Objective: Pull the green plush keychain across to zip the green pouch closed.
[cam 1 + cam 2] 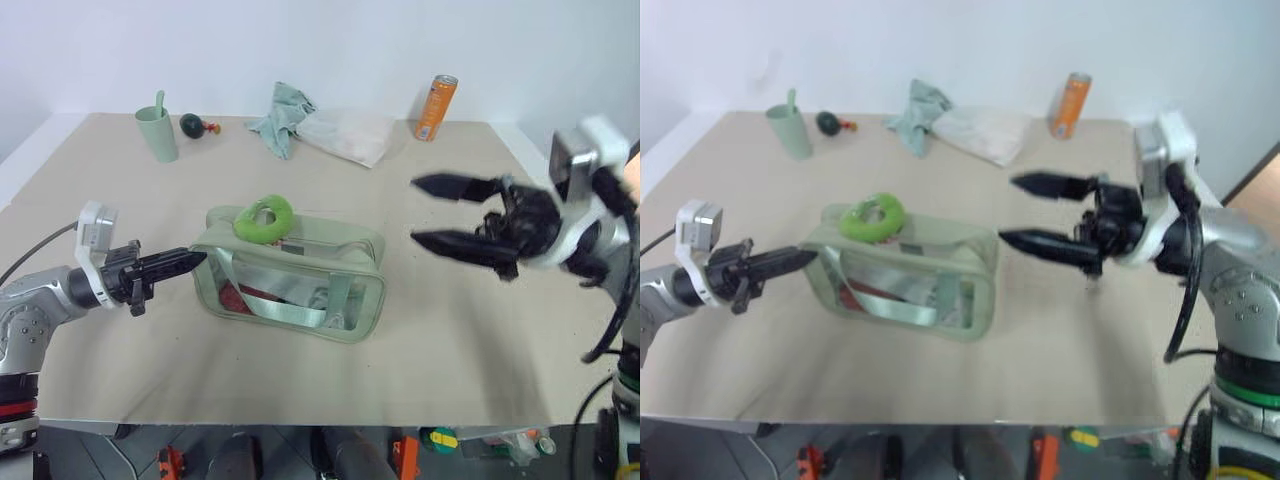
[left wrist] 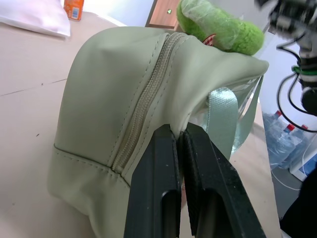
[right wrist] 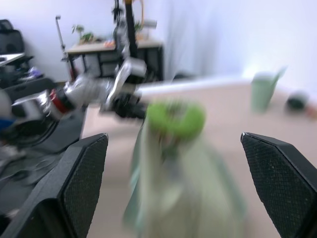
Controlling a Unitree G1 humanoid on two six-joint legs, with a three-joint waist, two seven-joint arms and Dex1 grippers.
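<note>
- Lying on the table, the pouch has its long axis running across the view, from the robot's left to its right, a little turned.
- The pouch is pale sage green, with a clear side panel, a webbing strap hanging over this panel, and a zipper along its top; something red shows through the clear side.
- The right pincer hangs in the air to the right of the pouch, apart from it and higher than the table, with its two black fingers spread wide and pointing to the left, toward the pouch.
- The left pincer is at the left end of the pouch, with its fingers pressed together; in the left wrist view the tips lie against the fabric just beside the zipper, and they seem to pinch a fold there, but I cannot tell this for sure.
- The keychain sits on top of the pouch near its left end, so it lies to the left of the open right pincer and closer to the left pincer.
- The keychain is a bright lime-green fuzzy ring, small and soft, so I judge it will squash easily in a grip.
- I judge that the zipper line to travel is the long axis of the pouch.
</note>
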